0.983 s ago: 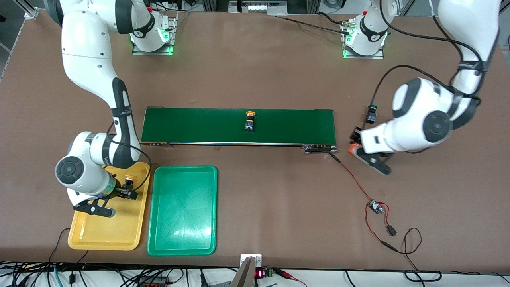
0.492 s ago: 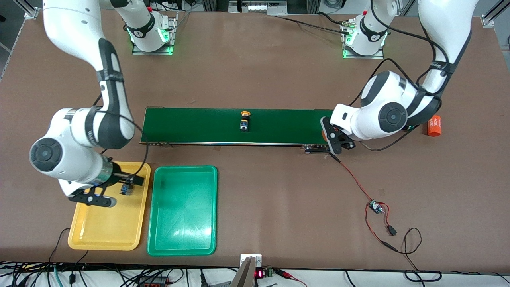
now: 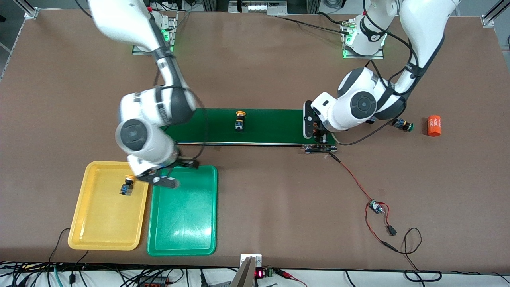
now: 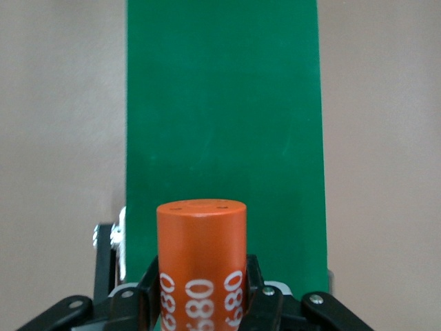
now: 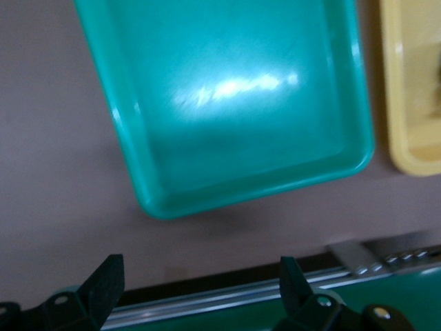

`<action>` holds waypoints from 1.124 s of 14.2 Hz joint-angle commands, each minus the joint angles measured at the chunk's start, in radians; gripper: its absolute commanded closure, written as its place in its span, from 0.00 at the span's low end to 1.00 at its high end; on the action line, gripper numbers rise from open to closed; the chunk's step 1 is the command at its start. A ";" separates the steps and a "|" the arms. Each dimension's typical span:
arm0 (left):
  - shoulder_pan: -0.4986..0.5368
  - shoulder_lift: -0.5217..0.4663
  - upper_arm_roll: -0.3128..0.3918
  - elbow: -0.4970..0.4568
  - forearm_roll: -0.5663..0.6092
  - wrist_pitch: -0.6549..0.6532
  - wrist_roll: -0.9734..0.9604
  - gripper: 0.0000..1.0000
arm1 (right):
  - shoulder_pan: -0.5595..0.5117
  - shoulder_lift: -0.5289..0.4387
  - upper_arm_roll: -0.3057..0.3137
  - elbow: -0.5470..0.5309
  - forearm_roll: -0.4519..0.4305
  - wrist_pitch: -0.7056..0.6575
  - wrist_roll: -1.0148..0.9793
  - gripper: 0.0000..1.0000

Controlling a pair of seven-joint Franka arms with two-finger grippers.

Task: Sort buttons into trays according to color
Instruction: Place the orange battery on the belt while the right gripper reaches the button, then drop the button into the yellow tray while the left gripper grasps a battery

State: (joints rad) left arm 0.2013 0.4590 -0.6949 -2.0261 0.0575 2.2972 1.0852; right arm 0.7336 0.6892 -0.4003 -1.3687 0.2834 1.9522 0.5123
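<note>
The left claw (image 3: 318, 133) grips an orange cylinder (image 4: 200, 265) over the conveyor belt's (image 3: 271, 126) end. The right claw (image 3: 175, 167) hangs open above the green tray's (image 3: 183, 211) edge. One yellow-capped button (image 3: 127, 185) lies in the yellow tray (image 3: 103, 223), another yellow-capped button (image 3: 239, 120) on the belt, a green-capped button (image 3: 403, 125) on the table (image 3: 255, 71) near a second cylinder (image 3: 434, 125).

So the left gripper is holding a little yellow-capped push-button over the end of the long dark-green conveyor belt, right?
Not quite. The left gripper is over the end of the long dark-green conveyor belt, but it is shut on a larger orange cylinder with white print, not a yellow-capped button. The left wrist view shows this plainly.
</note>
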 commanded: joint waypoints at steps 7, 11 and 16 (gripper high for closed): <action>0.024 -0.069 0.002 -0.005 -0.022 -0.050 0.022 0.00 | 0.148 -0.019 -0.011 -0.067 0.010 -0.095 0.178 0.00; 0.049 -0.146 0.064 0.046 -0.022 -0.156 -0.109 0.00 | 0.202 -0.028 -0.009 -0.107 0.011 -0.084 0.206 0.00; 0.055 -0.215 0.271 0.035 -0.018 -0.205 -0.263 0.00 | 0.239 -0.033 -0.009 -0.177 0.013 -0.029 0.207 0.00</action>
State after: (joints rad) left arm 0.2578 0.2775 -0.5060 -1.9695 0.0575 2.1077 0.8664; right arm 0.9501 0.6884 -0.4010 -1.4780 0.2834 1.8832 0.7075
